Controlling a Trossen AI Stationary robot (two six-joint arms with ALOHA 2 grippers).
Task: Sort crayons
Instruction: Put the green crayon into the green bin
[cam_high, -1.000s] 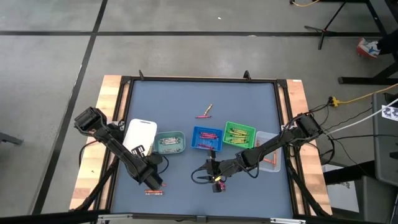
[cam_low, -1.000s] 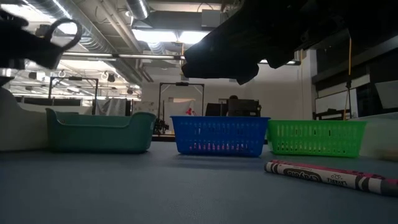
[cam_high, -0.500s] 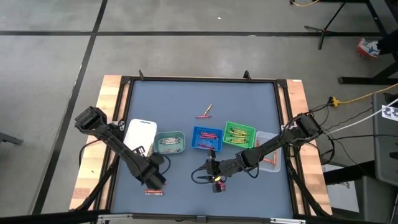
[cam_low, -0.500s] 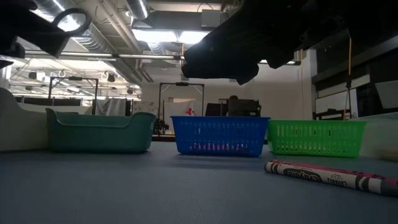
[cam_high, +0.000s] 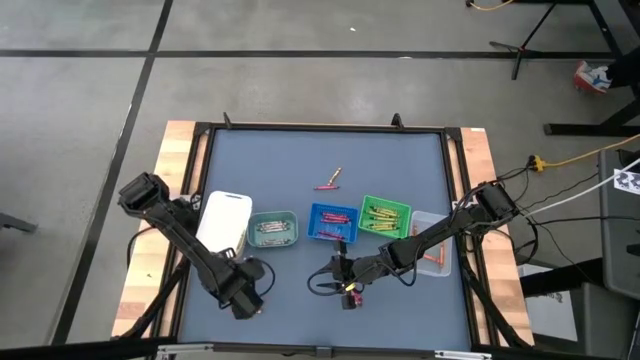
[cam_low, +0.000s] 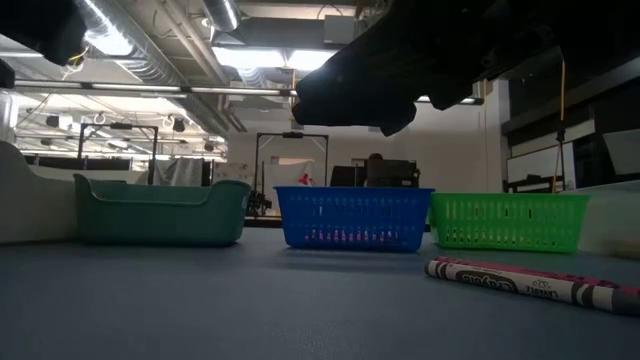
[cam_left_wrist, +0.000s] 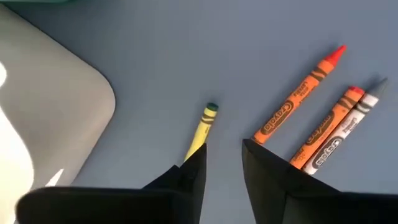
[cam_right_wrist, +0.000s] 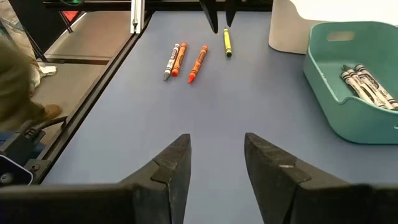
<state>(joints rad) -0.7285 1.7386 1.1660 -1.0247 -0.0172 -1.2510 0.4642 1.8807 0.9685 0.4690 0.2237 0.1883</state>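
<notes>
"Crayola" reads along the orange crayon's (cam_left_wrist: 297, 98) paper wrapper

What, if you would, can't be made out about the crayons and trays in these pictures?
- High view: the left gripper covers the floor crayons beneath it.
- Low view: blue tray and green tray walls hide their contents.
- Right wrist view: teal tray is cut off at the edge.
</notes>
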